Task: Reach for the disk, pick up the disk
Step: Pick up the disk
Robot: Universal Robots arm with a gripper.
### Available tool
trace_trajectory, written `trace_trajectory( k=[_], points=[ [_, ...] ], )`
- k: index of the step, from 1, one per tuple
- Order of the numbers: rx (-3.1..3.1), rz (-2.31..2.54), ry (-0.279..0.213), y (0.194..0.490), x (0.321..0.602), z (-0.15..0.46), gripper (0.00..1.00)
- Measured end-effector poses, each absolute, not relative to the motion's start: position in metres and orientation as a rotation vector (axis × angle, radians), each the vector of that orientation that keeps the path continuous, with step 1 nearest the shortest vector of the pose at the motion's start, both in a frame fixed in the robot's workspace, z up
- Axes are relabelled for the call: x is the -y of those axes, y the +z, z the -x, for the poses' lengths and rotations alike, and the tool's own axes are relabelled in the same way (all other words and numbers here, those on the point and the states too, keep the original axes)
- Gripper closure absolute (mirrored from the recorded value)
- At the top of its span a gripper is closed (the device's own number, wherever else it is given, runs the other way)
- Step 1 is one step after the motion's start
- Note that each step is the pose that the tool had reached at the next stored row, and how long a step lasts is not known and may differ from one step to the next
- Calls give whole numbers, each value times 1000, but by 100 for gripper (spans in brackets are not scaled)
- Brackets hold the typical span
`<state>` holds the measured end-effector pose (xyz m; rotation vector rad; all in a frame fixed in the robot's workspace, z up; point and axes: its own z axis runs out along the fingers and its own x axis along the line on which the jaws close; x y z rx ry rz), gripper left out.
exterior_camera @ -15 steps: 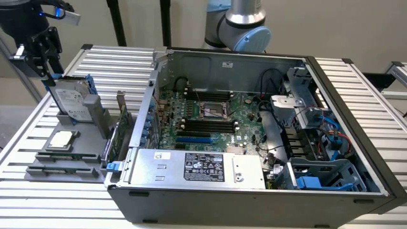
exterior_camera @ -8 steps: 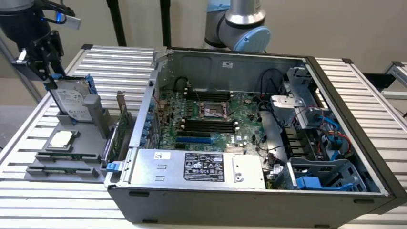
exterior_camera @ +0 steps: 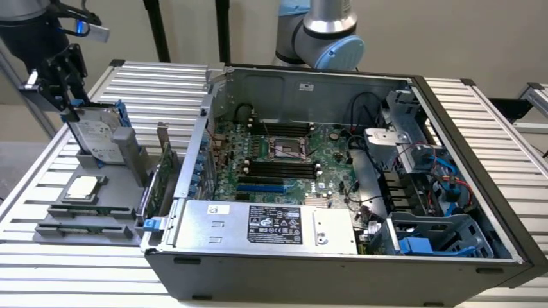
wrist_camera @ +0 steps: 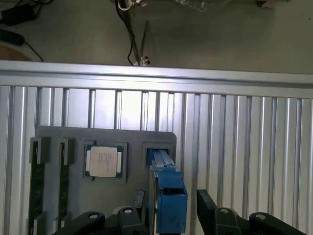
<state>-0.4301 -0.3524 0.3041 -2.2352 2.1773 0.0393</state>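
The disk (exterior_camera: pixel 96 140) stands upright on its edge in a slot of the grey holder (exterior_camera: pixel 120 192), at the exterior view's left. It is silver-grey with a white label and blue rails. My gripper (exterior_camera: pixel 70 102) hangs just above its upper end. In the wrist view I look down on the disk's blue rail end (wrist_camera: pixel 168 198). My gripper (wrist_camera: pixel 173 209) is open, with one black finger (wrist_camera: pixel 138 203) on one side of the disk and the other on the far side, each with a small gap. Nothing is held.
A square silver CPU chip (wrist_camera: pixel 103 161) lies in the grey holder beside the disk, with memory sticks (exterior_camera: pixel 86 210) in slots nearby. An open computer case (exterior_camera: pixel 342 160) with a silver box (exterior_camera: pixel 265 224) fills the middle of the slatted metal table (exterior_camera: pixel 479 128).
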Motion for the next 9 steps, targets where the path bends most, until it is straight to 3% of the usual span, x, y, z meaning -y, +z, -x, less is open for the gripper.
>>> trace_trajectory(
  k=[9],
  points=[
    [-2176, 2231, 44, 298, 353, 431, 46]
  ],
)
